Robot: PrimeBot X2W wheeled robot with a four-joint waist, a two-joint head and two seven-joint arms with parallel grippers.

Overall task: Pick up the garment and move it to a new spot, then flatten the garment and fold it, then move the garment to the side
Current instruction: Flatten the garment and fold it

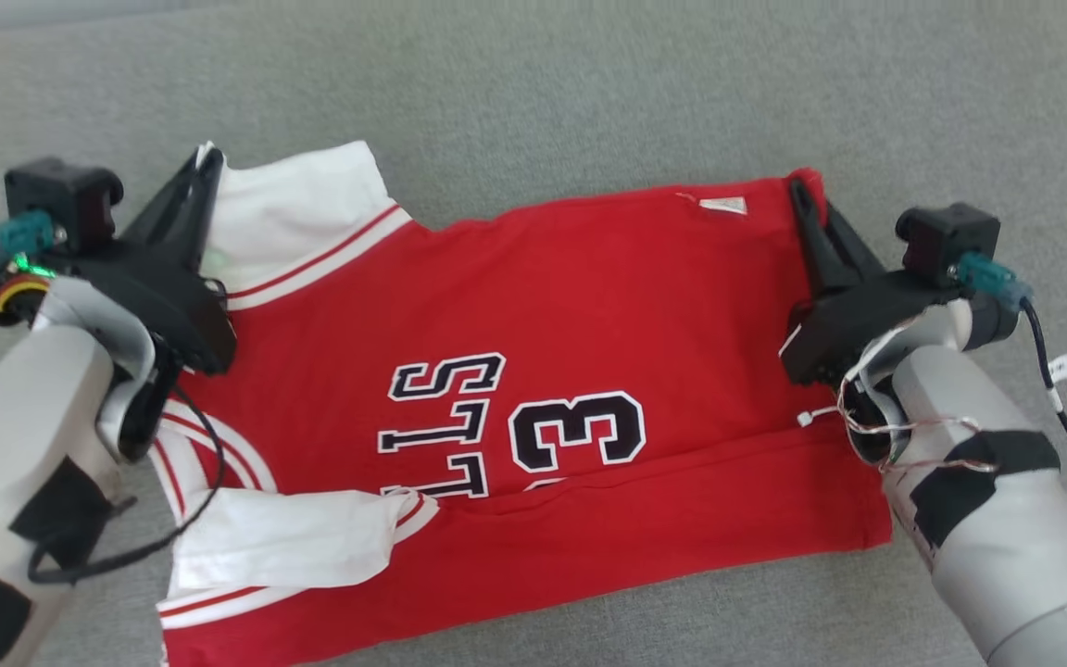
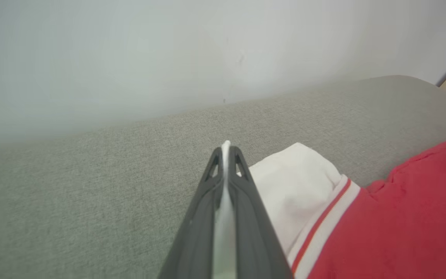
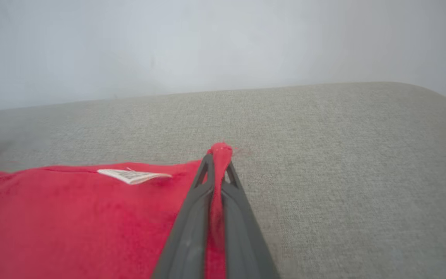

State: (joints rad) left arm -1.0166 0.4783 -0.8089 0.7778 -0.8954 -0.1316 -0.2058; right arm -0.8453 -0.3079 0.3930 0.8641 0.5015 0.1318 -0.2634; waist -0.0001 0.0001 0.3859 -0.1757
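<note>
- Garment: a red jersey with white sleeves and red-and-white trim, lay spread across the grey upholstered surface, its length running left to right in the head view, between the two claws.
- Print: a black, white-edged numeral 3 and block letters faced up, turned sideways, near the middle of the cloth.
- Far sleeve: white, at the far left corner, held up off the surface by the left claw.
- Near sleeve: white, folded in over the red body at the near left.
- Label: small, white, on the far edge towards the right.
- Crease: a fold line ran across the near part of the red body.
- Left claw: fingers pressed together, pinching the white cloth at the far sleeve's outer edge; a white sliver stood between the fingers in the left wrist view.
- Right claw: fingers pressed together, pinching the far right red corner, a red tuft poking past the tips.
- Wall: pale, behind the surface.
</note>
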